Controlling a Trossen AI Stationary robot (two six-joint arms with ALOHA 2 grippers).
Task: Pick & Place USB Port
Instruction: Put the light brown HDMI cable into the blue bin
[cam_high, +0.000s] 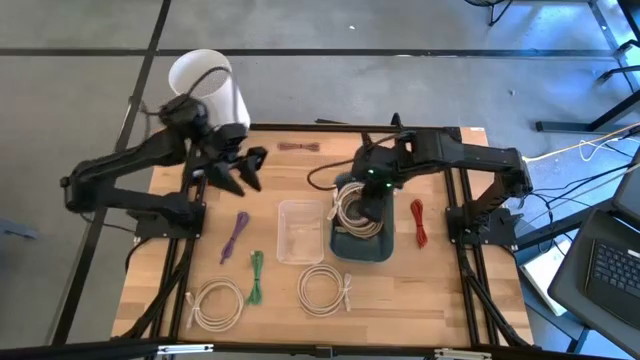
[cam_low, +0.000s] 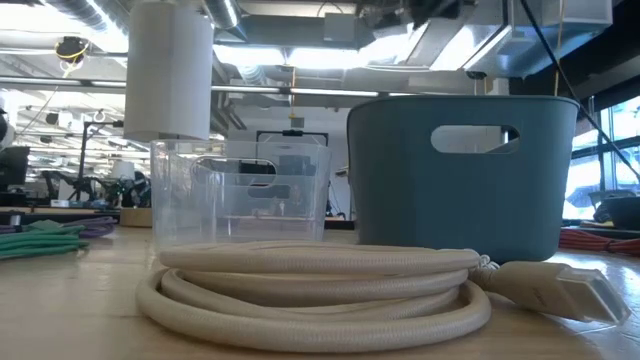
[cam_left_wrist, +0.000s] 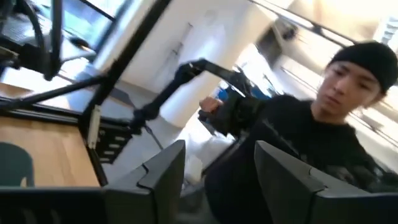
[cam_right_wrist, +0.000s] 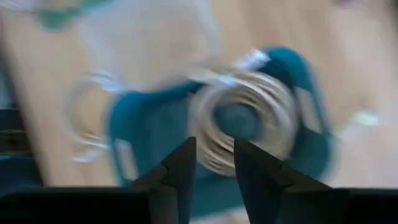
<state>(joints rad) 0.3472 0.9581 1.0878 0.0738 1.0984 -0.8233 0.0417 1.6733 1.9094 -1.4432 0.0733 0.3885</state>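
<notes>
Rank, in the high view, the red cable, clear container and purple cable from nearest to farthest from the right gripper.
Right gripper hangs over the teal bin.
1. Clear container, just left of the bin.
2. Red cable, right of the bin.
3. Purple cable, far left.

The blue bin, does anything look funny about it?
Not really. A white cable coil sits down inside the blue bin. The right gripper hovers over it. Two more white coils lie neatly on the table.
</notes>
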